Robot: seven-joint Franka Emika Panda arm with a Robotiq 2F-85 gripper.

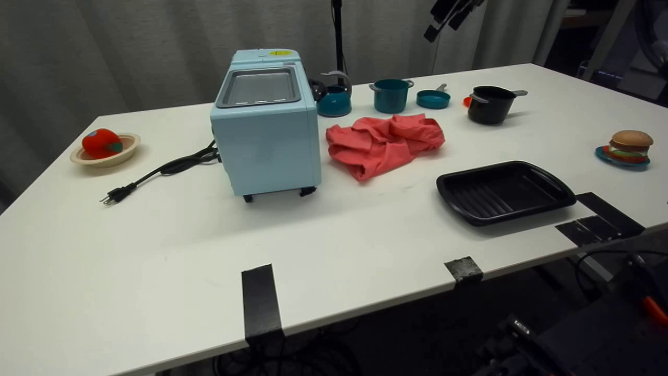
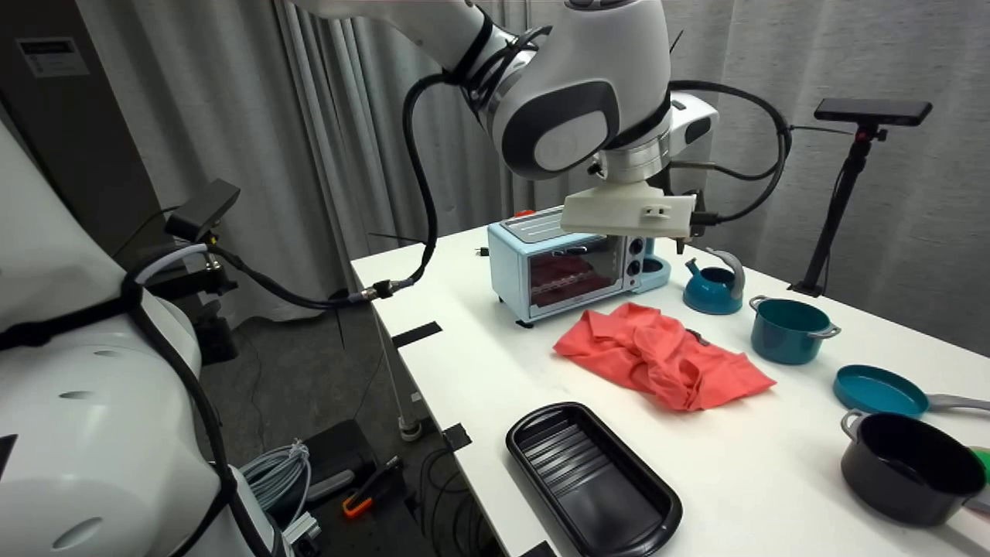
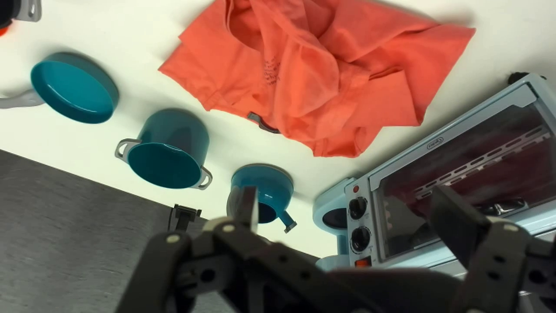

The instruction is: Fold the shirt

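Observation:
The shirt (image 1: 386, 142) is a crumpled red-coral cloth lying on the white table. It lies beside the light-blue toaster oven in both exterior views (image 2: 657, 356). In the wrist view the shirt (image 3: 312, 74) is bunched in the middle, with folds, a small dark print and a flatter part toward the oven. My gripper (image 3: 351, 211) is open, its fingers wide apart with nothing between them. In an exterior view the gripper (image 1: 443, 27) hangs high above the table, apart from the shirt. In an exterior view the wrist mount hides most of it.
The toaster oven (image 2: 572, 271) stands close to the shirt. A teal kettle (image 2: 713, 288), teal pot (image 2: 790, 331), teal pan (image 2: 880, 389) and black pot (image 2: 913, 468) stand nearby. A black tray (image 1: 506, 192) lies near the table's front edge. A dark strip (image 3: 263, 123) touches the shirt's edge.

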